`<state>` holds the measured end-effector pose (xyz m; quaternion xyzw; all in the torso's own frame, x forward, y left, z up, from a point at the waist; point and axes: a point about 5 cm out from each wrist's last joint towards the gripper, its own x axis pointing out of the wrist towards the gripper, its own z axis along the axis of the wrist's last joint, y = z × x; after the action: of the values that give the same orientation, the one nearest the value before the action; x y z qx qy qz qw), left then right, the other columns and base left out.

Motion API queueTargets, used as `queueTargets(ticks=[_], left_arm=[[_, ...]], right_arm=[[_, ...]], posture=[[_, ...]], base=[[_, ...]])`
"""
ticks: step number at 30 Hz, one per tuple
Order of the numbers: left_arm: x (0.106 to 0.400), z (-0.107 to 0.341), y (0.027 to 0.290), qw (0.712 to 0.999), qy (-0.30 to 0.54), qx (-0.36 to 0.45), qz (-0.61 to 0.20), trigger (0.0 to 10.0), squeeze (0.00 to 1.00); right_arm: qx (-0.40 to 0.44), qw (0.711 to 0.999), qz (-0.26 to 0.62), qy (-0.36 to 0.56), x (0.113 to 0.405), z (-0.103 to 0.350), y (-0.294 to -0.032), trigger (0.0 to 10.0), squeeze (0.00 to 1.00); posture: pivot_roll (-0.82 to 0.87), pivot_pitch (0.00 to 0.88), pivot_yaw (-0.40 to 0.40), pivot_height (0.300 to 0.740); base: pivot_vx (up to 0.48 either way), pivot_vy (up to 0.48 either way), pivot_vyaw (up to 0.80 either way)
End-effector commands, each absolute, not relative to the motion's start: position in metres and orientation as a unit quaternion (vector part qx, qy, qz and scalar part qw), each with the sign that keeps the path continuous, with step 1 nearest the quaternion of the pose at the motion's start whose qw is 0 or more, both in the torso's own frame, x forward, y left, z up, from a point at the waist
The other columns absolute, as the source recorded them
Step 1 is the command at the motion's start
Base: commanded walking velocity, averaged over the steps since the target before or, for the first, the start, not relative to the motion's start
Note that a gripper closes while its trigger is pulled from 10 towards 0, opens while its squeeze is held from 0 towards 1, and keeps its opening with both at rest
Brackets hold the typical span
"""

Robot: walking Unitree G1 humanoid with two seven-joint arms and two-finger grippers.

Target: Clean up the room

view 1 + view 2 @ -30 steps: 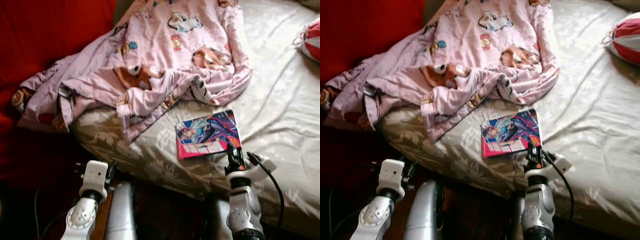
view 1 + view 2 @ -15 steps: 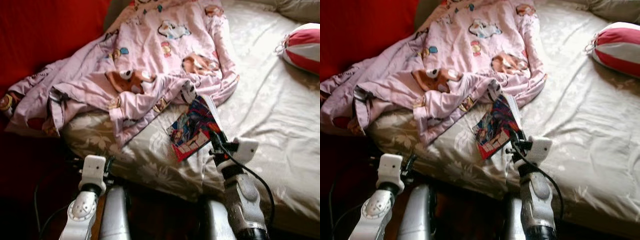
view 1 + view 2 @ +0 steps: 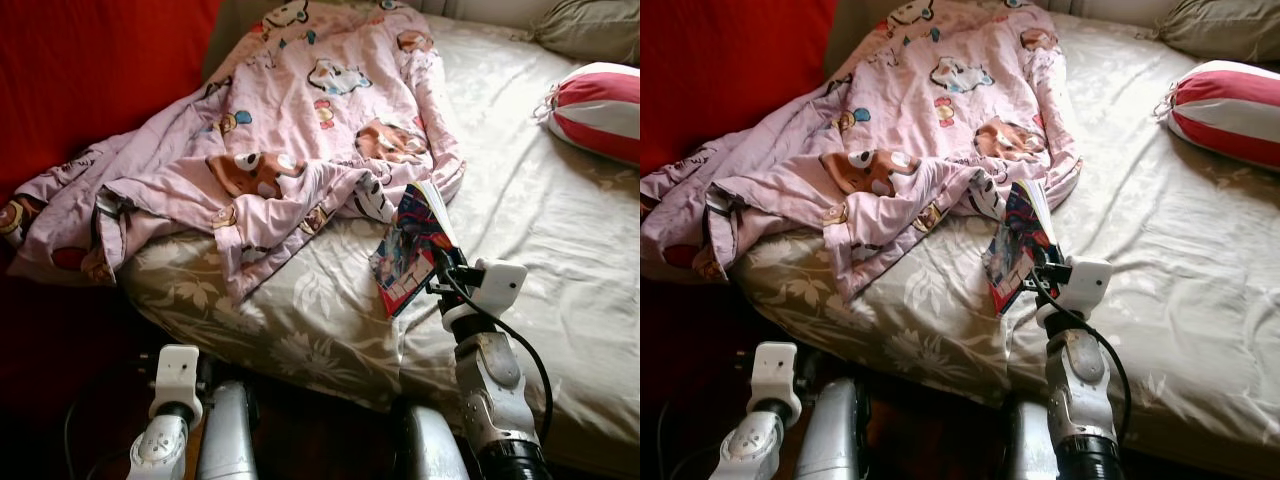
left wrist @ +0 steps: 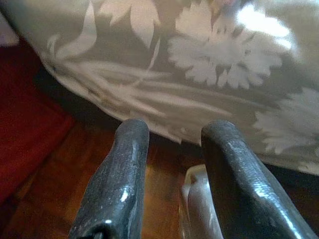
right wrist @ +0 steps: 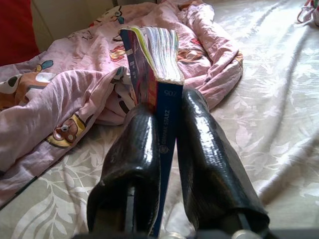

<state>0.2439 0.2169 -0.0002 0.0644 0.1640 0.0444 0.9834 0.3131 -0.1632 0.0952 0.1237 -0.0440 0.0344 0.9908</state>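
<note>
Clamped between the black fingers (image 5: 137, 164) of the right gripper (image 3: 443, 268) is a comic book (image 3: 412, 245), pinched at its spine edge. A second ago the book lay flat on the bed (image 3: 560, 250) with its cover up; it has since been tipped up and raised off the floral sheet, so the pick-up is judged done and carrying it away is what remains. Its long axis is now tilted steeply, the top end leaning toward the pink cartoon blanket (image 3: 300, 130) and the fanned pages facing up (the cover is turned toward the robot's left). The left gripper (image 4: 169, 164) hangs low by the bed's edge, fingers apart and empty.
</note>
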Motion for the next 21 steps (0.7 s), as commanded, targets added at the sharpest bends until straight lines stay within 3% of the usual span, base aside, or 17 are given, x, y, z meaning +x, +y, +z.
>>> queueTargets(ticks=[1, 21], left_arm=[[0.234, -0.014, 0.216, 0.978, 0.195, 0.049, 0.052, 10.0, 0.00], [0.207, -0.048, 0.217, 0.959, 0.275, 0.041, 0.056, 10.0, 0.00]], right_arm=[[0.112, 0.992, 0.030, -0.043, 0.312, 0.094, -0.167, 10.0, 0.00], [0.108, 0.992, 0.033, -0.051, 0.317, 0.100, -0.162, 10.0, 0.00]], posture=[[0.12, 0.101, -0.072, 0.642], [0.13, 0.039, -0.082, 0.740]], base=[[0.000, 0.000, 0.00], [0.000, 0.000, 0.00]])
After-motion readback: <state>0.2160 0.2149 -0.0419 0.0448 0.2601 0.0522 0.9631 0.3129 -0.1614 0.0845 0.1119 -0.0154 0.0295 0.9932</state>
